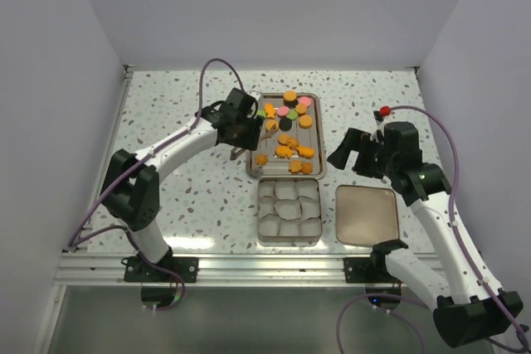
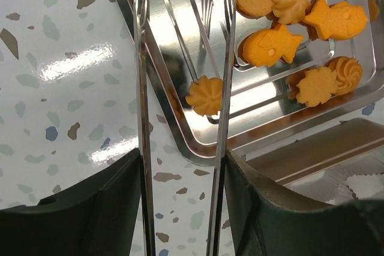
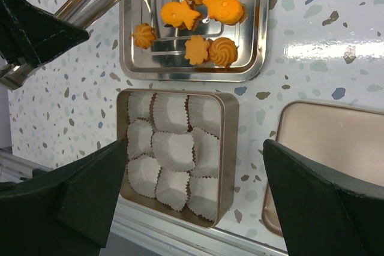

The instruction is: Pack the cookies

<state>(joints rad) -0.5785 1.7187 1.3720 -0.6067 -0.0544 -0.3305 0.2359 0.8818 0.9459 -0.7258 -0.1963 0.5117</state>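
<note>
Your cookies [image 1: 284,152], flat biscuits, mostly orange flowers, fish and rounds, a few black, green, pink, lie in the shiny steel tray [image 3: 247,46] toward the tabletop's [image 1: 191,196] far edge. Your left fingers [image 2: 72,208] hold metal tongs [image 2: 142,118]; your right fingers [image 3: 318,196] stand wide.

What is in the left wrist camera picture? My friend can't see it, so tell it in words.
The left gripper holds shiny metal tongs over the corner of a silver tray, with one orange flower-shaped cookie showing between the tongs' two arms. More orange cookies, round, fish and flower shapes, lie farther along the tray, which sits on a speckled white table.
</note>
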